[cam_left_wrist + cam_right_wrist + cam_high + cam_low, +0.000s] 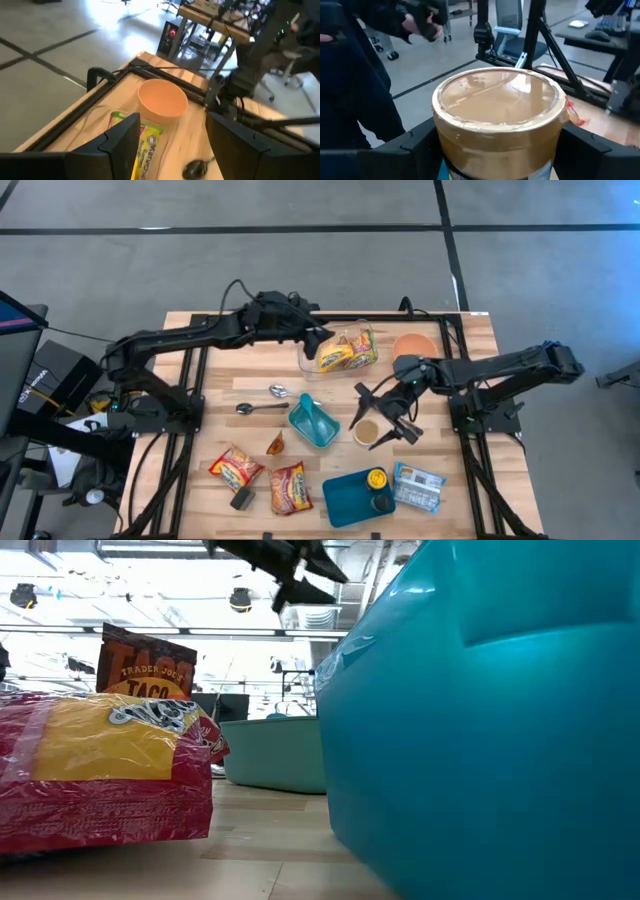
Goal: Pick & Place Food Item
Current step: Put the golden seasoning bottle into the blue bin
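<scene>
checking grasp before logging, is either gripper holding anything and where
Right gripper holds the cup, fingers closed on its sides; raised above the table. Left gripper is open above the snack bag, holding nothing.

Robotics lab or workshop. Butcher-block table (215, 380) in a black metal frame, on grey concrete floor (300, 260) with taped lines. Office chair (509, 20) and desks (600, 40) behind; open ceiling with strip lights (60, 590). Person's hand (422, 22) visible beyond the table's edge.

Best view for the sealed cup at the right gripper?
Right wrist view: the cup fills the frame between the right gripper's fingers, film lid clear. High view shows it small beside the teal container. Low and left wrist views don't show it.
</scene>
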Available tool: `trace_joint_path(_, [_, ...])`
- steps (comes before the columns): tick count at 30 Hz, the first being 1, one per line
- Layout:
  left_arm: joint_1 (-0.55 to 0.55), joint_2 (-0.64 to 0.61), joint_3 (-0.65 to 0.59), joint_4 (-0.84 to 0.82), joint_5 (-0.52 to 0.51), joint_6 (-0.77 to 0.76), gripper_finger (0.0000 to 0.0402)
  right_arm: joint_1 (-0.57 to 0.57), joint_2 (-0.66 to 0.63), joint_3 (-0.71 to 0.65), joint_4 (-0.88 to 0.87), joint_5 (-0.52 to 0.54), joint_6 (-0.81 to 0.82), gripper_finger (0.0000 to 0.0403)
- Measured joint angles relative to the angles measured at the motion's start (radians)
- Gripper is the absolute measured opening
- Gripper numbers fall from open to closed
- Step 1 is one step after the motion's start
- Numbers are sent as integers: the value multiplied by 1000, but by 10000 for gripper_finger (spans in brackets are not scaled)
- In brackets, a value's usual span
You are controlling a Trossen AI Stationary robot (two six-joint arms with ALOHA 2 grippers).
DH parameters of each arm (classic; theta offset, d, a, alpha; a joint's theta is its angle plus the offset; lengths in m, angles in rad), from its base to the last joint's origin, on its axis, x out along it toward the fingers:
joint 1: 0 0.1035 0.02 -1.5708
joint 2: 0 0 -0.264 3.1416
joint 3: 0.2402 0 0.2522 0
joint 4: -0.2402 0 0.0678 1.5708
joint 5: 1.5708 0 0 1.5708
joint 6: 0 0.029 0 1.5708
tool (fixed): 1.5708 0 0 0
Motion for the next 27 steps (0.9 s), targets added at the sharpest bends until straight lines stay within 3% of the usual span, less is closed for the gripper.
trace_joint_path(8, [-1, -175, 0, -193, -11, 21, 222, 30, 79, 0, 88, 0, -4, 290])
trace_joint_path(27, [-1, -396, 0, -226, -11, 14, 222, 145, 287, 2, 234, 0, -112, 291])
